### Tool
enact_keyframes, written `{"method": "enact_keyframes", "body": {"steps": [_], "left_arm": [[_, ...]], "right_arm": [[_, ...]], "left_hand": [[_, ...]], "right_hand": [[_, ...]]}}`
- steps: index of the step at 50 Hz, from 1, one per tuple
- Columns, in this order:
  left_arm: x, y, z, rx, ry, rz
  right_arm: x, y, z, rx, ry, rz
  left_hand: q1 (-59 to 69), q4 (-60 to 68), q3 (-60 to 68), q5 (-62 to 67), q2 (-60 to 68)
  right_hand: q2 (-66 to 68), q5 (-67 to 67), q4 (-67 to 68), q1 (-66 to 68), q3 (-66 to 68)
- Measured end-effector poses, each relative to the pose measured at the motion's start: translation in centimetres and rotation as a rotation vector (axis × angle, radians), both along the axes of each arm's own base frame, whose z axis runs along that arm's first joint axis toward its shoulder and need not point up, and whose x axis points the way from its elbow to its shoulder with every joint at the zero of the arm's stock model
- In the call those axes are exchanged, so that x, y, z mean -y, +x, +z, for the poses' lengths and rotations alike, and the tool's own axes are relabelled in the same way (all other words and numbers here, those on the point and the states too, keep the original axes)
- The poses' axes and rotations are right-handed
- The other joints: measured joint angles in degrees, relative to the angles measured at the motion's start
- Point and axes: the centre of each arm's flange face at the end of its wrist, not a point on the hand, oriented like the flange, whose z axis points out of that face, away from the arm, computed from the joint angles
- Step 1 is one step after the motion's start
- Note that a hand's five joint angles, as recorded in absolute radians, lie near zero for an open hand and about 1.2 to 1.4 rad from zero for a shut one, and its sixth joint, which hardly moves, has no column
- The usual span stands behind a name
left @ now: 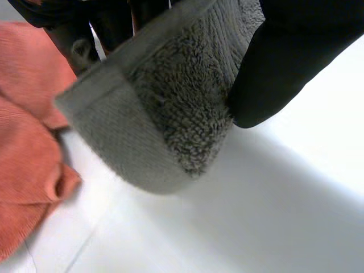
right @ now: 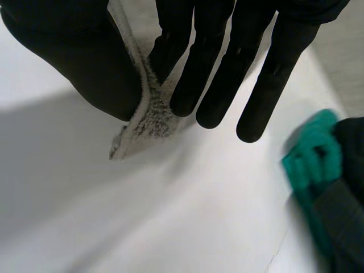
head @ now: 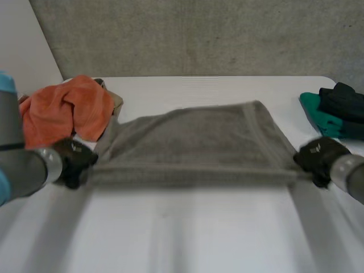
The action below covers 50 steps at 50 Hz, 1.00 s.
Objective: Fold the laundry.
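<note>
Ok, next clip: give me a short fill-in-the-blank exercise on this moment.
1. The left hand and right hand each pinch a near corner of the ____ towel.
2. The crumpled garment beside the left hand is ____.
3. The teal cloth lies near the robot's ____ hand.
Missing words: grey; orange; right.

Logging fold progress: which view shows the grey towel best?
The head view: the whole grey towel, held taut between the left hand and right hand. The left wrist view gives one pinched corner, the right wrist view the other.
</note>
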Motion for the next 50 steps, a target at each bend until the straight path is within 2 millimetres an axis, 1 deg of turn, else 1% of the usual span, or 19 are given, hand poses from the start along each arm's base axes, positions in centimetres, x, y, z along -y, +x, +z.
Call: {"method": "enact_keyframes", "body": {"steps": [3,8,12,17,20,21,22,23,25,26,28,29,31,32,34,36,38,42,50], "left_arm": [[-2.7,0.3,-0.1,0.082,0.037,-0.085],[-3.7,0.0,-0.5,0.124,0.045,-0.156],[-2.2,-0.5,-0.7,0.122,0.016,-0.154],[2.4,-2.1,0.2,0.08,-0.095,-0.11],[2.9,-2.3,0.4,0.073,-0.111,-0.106],[5.6,-3.7,2.8,0.011,-0.221,-0.086],[5.6,-3.7,2.8,0.011,-0.221,-0.086],[7.4,-4.8,5.4,-0.056,-0.322,-0.079],[7.8,-5.1,6.1,-0.076,-0.349,-0.079],[9.0,-6.1,9.2,-0.159,-0.459,-0.083],[9.2,-6.3,9.7,-0.173,-0.478,-0.084],[10.1,-7.0,12.7,-0.26,-0.589,-0.094],[10.9,-7.3,15.2,-0.347,-0.69,-0.089],[10.9,-7.3,15.2,-0.347,-0.69,-0.089],[12.3,-7.1,19.4,-0.524,-0.875,-0.056],[13.0,-6.7,21.5,-0.636,-0.972,-0.036],[13.4,-6.5,22.5,-0.704,-1.023,-0.027],[14.4,-6.3,22.6,-0.804,-1.057,-0.019],[15.8,-6.6,17.7,-0.787,-0.924,0.008]], "right_arm": [[-2.7,-1.0,0.9,-0.1,0.086,0.08],[-3.6,-1.3,1.5,-0.127,0.111,0.119],[-2.5,-0.9,1.7,-0.103,0.086,0.107],[1.0,0.5,2.4,-0.039,-0.009,0.06],[1.6,0.8,2.7,-0.027,-0.031,0.05],[3.5,1.6,3.7,0.006,-0.102,0.021],[3.5,1.6,3.7,0.006,-0.102,0.021],[5.7,2.5,5.3,0.049,-0.203,-0.008],[7.0,3.0,6.5,0.077,-0.273,-0.021],[9.5,3.8,9.5,0.146,-0.445,-0.045],[9.8,3.9,10.0,0.157,-0.47,-0.048],[11.3,4.4,12.4,0.211,-0.598,-0.06],[12.2,4.5,14.2,0.257,-0.692,-0.072],[12.2,4.5,14.2,0.257,-0.692,-0.072],[13.5,4.3,18.1,0.369,-0.902,-0.104],[14.0,4.0,21.0,0.474,-1.068,-0.123],[14.1,3.8,22.2,0.526,-1.142,-0.128],[13.9,3.7,23.0,0.601,-1.216,-0.126],[14.0,4.0,19.5,0.579,-1.1,-0.12]], "left_hand": [[0.0,0.0,0.0,0.0,0.0],[0.0,0.0,0.0,0.0,0.0],[0.0,0.0,0.0,-0.01,0.0],[0.0,0.0,0.0,-0.01,0.0],[0.0,0.0,0.0,-0.01,0.0],[0.0,0.0,0.0,-0.01,0.0],[0.0,0.0,0.0,-0.01,0.0],[0.0,0.0,0.0,-0.01,0.0],[0.0,0.0,0.0,-0.01,0.0],[0.0,0.0,0.0,-0.01,0.0],[0.0,0.0,0.0,-0.01,0.0],[0.0,0.02,0.01,-0.01,0.0],[0.0,0.03,0.02,-0.01,0.01],[0.0,0.03,0.02,-0.01,0.01],[0.0,0.05,0.07,-0.01,0.06],[0.0,0.05,0.07,-0.01,0.06],[0.0,0.05,0.07,-0.01,0.06],[0.0,0.05,0.07,-0.01,0.06],[0.0,0.05,0.07,-0.01,0.06]], "right_hand": [[0.0,0.01,0.0,0.0,0.0],[0.0,0.0,0.0,0.0,0.0],[0.0,0.0,0.0,0.0,0.0],[0.0,0.0,0.0,0.0,0.0],[0.0,0.01,0.0,0.0,0.0],[0.0,0.01,0.0,0.0,0.0],[0.0,0.01,0.0,0.0,0.0],[0.0,0.0,0.0,0.0,0.0],[0.0,0.0,0.0,0.0,0.02],[0.0,0.0,0.0,0.0,0.13],[0.0,0.0,0.0,0.0,0.13],[0.0,0.01,0.0,0.0,0.13],[0.0,0.0,0.01,0.0,0.22],[0.0,0.0,0.01,0.0,0.22],[0.0,0.0,0.01,0.0,0.27],[0.0,0.0,0.01,0.0,0.27],[0.0,0.28,0.01,0.0,0.27],[0.0,0.59,0.01,0.0,0.27],[0.0,0.58,0.01,0.0,0.27]]}}
